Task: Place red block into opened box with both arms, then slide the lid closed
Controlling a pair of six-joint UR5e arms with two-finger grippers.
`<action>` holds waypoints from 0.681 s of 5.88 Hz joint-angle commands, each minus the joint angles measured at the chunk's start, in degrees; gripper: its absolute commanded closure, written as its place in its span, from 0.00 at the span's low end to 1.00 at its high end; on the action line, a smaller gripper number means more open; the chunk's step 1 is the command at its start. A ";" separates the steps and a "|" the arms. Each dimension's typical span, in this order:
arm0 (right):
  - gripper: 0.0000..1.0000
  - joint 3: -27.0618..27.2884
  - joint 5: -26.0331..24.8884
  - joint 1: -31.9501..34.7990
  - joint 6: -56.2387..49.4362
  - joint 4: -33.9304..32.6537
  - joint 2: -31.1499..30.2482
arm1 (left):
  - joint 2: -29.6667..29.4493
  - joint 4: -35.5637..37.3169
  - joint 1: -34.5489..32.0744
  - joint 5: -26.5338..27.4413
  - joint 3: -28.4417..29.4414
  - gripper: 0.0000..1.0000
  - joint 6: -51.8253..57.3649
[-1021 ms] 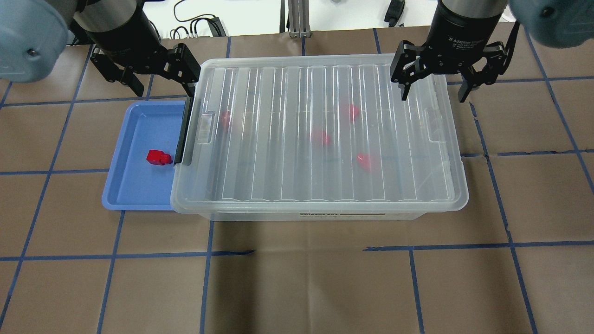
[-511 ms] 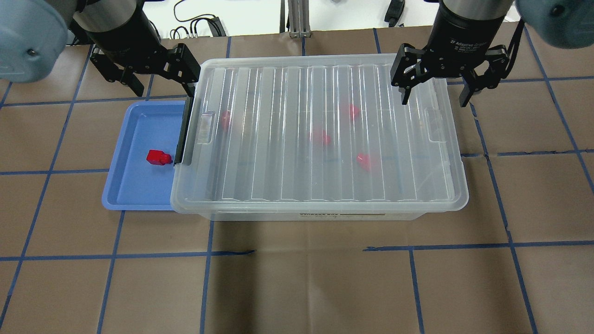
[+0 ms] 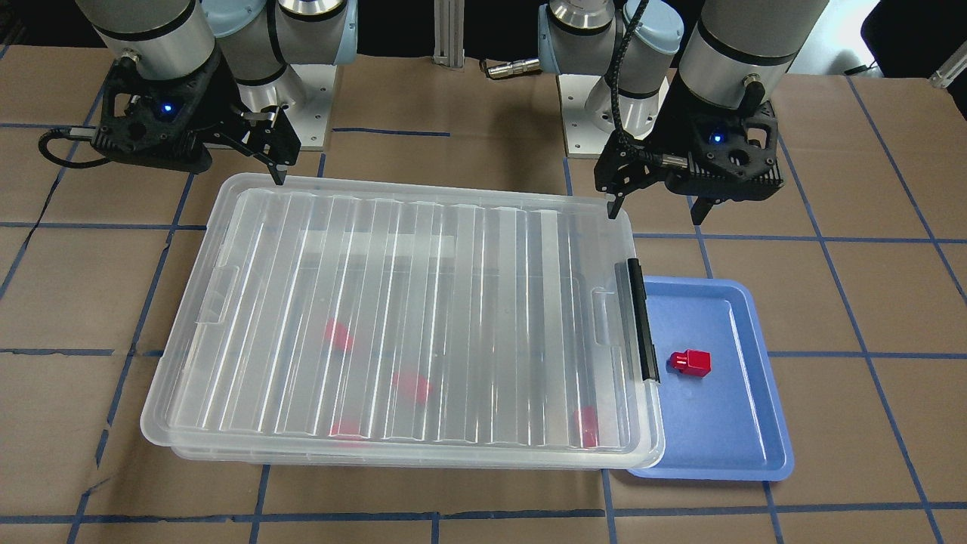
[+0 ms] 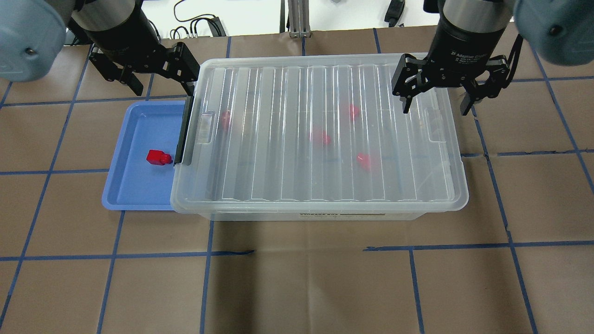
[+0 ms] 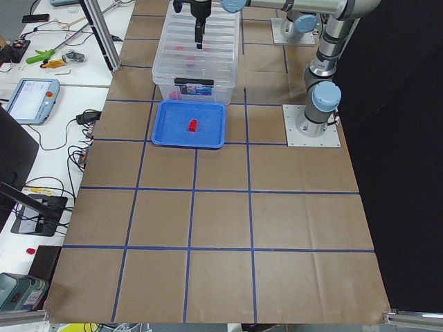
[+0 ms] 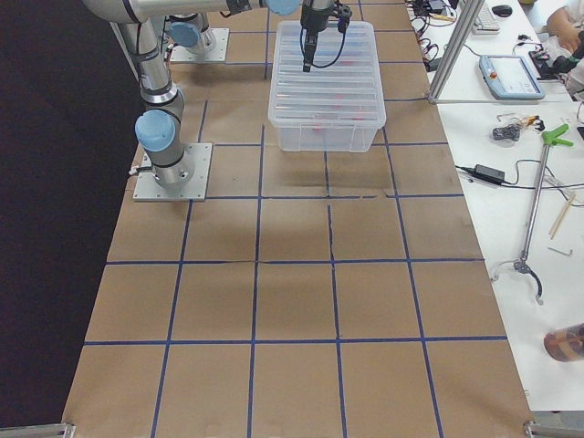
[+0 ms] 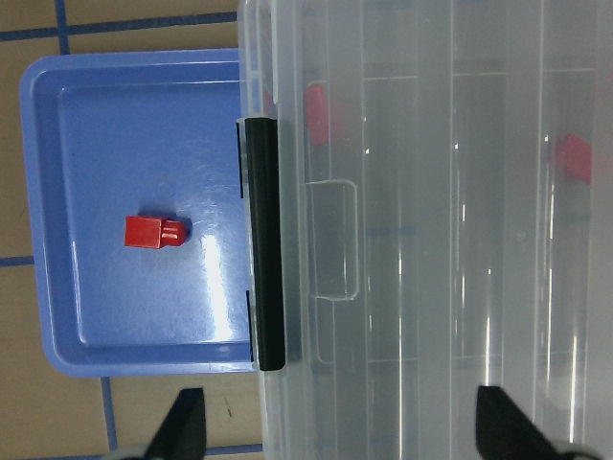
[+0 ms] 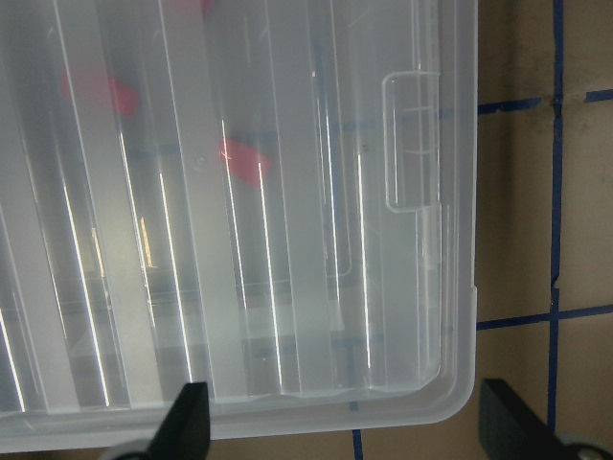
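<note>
Blue tray (image 4: 139,185): shallow, rounded corners, flat on brown paper table cover (image 4: 297,287). Blue tape lines (image 4: 464,245) grid the paper, and some meet the tray's edges. Past the tray's far end, off the paper: black cables (image 4: 215,26). Side bench, well apart from tray: tablet-like pendant (image 5: 29,99), green-handled tool (image 5: 36,58), aluminium post (image 5: 99,34).

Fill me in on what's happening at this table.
Nothing is being held right now. The left gripper and right gripper both hang open above the far corners of the box, one at each end. The lid lies over the box, and four other blocks show through it. One red block lies in the blue tray beside the box's latch end.
</note>
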 commanded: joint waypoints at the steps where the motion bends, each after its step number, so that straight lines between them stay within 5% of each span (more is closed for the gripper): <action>1: 0.00 0.60 -0.03 -1.02 -0.62 -4.73 0.87 | 0.00 0.00 -0.04 0.09 -0.01 0.02 0.00; 4: 0.00 1.30 -0.03 -12.25 -12.98 -6.77 4.82 | 0.00 0.00 0.05 0.00 -0.01 0.02 0.00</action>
